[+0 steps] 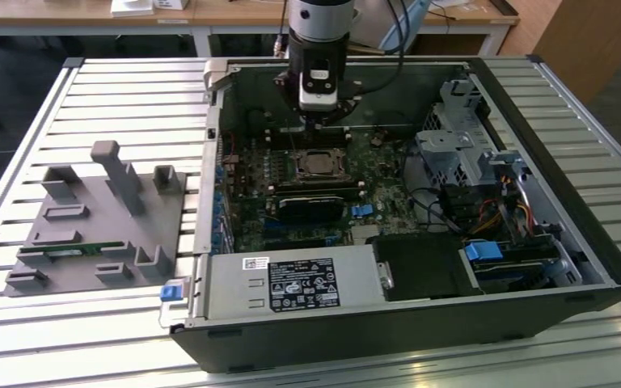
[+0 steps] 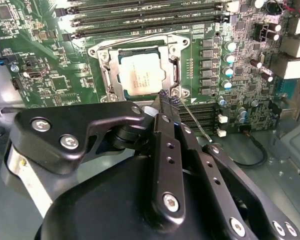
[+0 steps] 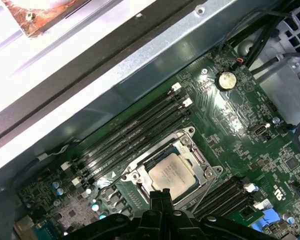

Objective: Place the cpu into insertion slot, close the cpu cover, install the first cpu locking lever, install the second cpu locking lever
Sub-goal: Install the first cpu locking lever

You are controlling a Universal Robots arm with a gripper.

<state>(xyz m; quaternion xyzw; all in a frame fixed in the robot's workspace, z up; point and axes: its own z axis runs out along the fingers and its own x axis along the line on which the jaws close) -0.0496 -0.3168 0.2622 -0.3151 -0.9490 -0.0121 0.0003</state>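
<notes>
the black two-finger claw (image 2: 166, 97) is pinched shut, empty as far as shows, tips beside a thin wire locking lever (image 2: 195, 125) that looks unlatched. the flat silver-grey square cpu (image 2: 140, 75) sits in the pale-rimmed square socket (image 2: 101, 56), silvery windowed cover frame (image 2: 109, 80) seemingly down.

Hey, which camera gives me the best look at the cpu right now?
The second wrist view: the cpu appears large, its silver top facing the camera and nearly all clear. The first wrist view shows it too, with the gripper overlapping one corner. The exterior view shows it small, inside the computer case.
</notes>
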